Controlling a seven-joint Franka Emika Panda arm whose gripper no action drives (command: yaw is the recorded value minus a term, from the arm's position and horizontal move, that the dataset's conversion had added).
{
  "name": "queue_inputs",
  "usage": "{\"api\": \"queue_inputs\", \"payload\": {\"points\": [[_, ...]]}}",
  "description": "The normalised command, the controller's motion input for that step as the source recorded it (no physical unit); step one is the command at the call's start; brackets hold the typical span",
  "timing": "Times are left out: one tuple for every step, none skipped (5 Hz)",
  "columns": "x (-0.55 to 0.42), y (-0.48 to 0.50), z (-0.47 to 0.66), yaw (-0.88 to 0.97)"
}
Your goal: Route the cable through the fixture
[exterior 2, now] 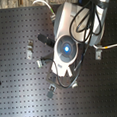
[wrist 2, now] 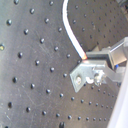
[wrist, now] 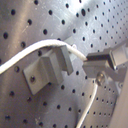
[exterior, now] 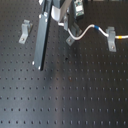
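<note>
A black perforated table (exterior: 75,100) fills both exterior views. Above it a long dark bar (exterior: 41,42) is seen, to the first exterior view's left of the gripper (exterior: 71,33).

The cable (exterior: 92,28) is a thin white cord, curving from the gripper towards the first exterior view's right, where it is carried through a grey clip bracket (exterior: 112,39) — a yellow-orange mark is seen just beyond that bracket. The fixture (wrist: 47,70) is shown close in the first wrist view: a small grey upright clip on a flat foot, with the cable laid across its top. A third bracket (exterior: 25,31) stands beyond the bar, well apart from the gripper.

The jaws are clenched on the cable — in the second wrist view the cord runs on past the fingertips (wrist 2: 89,60). In the second exterior view the gripper is hidden by the arm's body (exterior 2: 68,38).
</note>
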Motion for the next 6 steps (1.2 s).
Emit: {"api": "queue_inputs", "payload": {"points": [[0.102,-0.181,-0.46,-0.21],[0.199,-0.138,-0.48,-0.19],[0.229,-0.167,-0.28,-0.19],[0.193,-0.073,-0.2,-0.14],[-0.278,-0.245,0.1,0.0],[-0.393,-0.248,0.14,0.17]]}}
